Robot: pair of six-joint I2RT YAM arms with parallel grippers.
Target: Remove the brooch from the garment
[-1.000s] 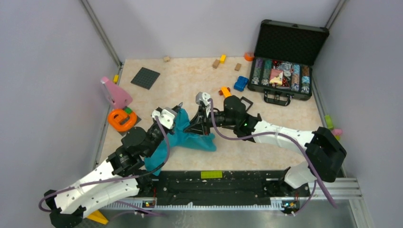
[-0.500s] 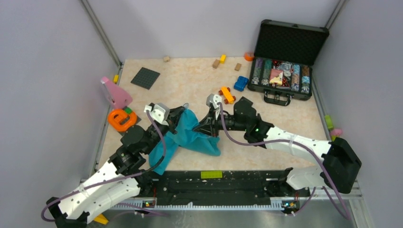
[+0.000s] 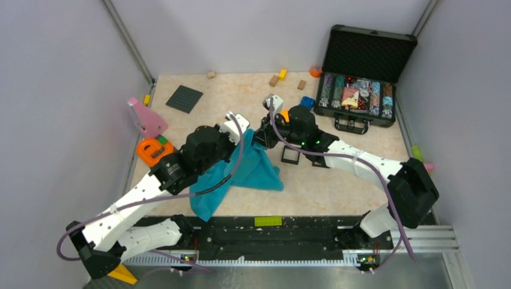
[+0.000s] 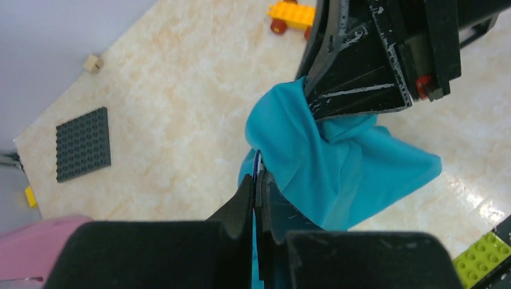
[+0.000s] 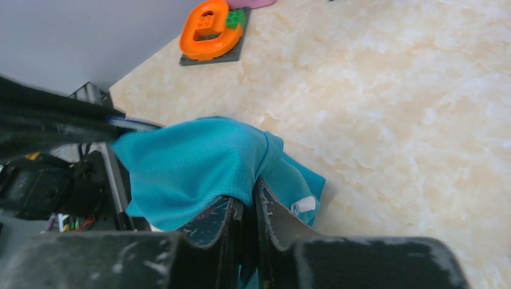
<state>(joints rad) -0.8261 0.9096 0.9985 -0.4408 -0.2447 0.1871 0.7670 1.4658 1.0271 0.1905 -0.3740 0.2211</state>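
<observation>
1. The table (image 3: 343, 186): a wide pull could sweep cloth through the loose toys. The open room is on the near right. Walls close in three sides, and the open case (image 3: 360, 90) fills the far right corner.
2. The garment (image 3: 250, 171) hangs bunched between both arms, its lower part trailing on the table toward the near edge. Opposed pulling could overstretch it or slip it out of one grip.
3. The left gripper (image 4: 258, 180) is clamped on the brooch at the cloth's edge, and the right gripper (image 5: 246, 208) is clenched on a fold. They sit close together, so a knock between them is likely.
4. The black frame (image 3: 290, 155) lies just beside the cloth, under the right arm, and could be snagged.
5. The brooch shows edge-on at the left gripper's fingertips, outside the folds. If it is freed blindly, it may drop and be lost.
</observation>
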